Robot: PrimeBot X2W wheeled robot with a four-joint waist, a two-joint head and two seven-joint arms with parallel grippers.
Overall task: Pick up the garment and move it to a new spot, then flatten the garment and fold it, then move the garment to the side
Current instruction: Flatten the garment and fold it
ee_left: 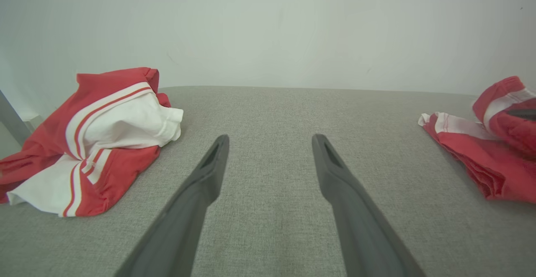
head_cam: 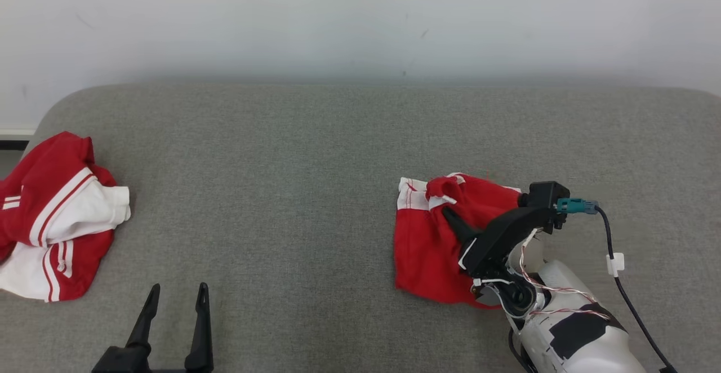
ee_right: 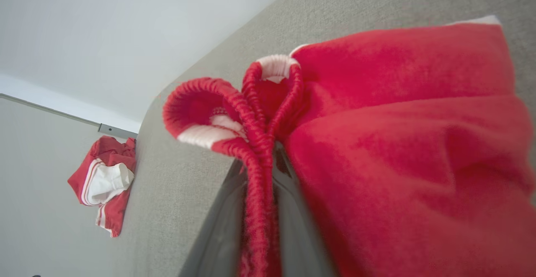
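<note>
Right hand (head_cam: pixel 454 218) pinching elastic waistband of red shorts (head_cam: pixel 422 252), bunched at right of grey fabric surface (head_cam: pixel 281 164). Left hand (head_cam: pixel 177 293) near left, fingers wide, empty. Second red-white garment (head_cam: pixel 56 215) at left edge.

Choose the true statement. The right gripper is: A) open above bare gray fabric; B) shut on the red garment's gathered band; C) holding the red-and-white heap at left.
B: the right wrist view shows the right gripper pinching the gathered band of the red garment.
</note>
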